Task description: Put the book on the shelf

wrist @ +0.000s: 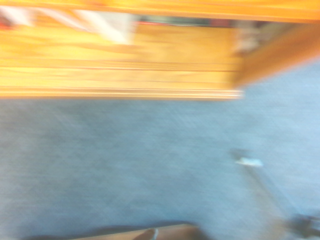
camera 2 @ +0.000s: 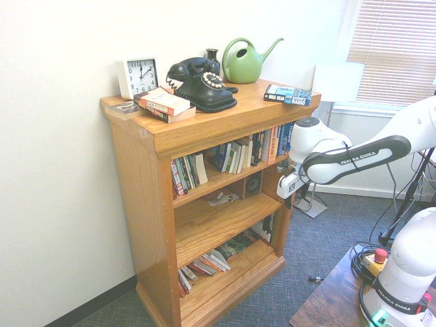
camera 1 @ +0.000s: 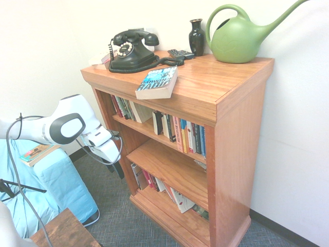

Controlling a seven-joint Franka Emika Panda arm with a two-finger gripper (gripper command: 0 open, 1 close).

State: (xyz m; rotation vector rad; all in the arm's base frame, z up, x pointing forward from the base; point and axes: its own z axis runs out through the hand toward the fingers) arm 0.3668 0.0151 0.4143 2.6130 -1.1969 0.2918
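Observation:
The blue-and-black book [camera 1: 158,82] lies flat on the top board of the reddish-brown shelf [camera 1: 205,92], near its front edge with nothing holding it. It also shows at the top board's right end [camera 2: 287,95] in the second exterior view. My gripper [camera 1: 118,168] hangs in front of the shelf's outer side, at the height of the middle board and well below the book, and it carries nothing. From the other side the gripper [camera 2: 297,199] sits just off the shelf's [camera 2: 204,225] right post. The wrist view is blurred, with the shelf's base [wrist: 120,75] above blue carpet.
On the top board stand a black telephone [camera 1: 131,50], a dark vase [camera 1: 196,36], a green watering can [camera 1: 241,33], a white clock [camera 2: 138,75] and an orange-covered book stack [camera 2: 162,104]. A thin orange-and-teal book [camera 1: 37,152] lies on a blue-covered seat. A small dark table [camera 1: 64,231] is at the bottom.

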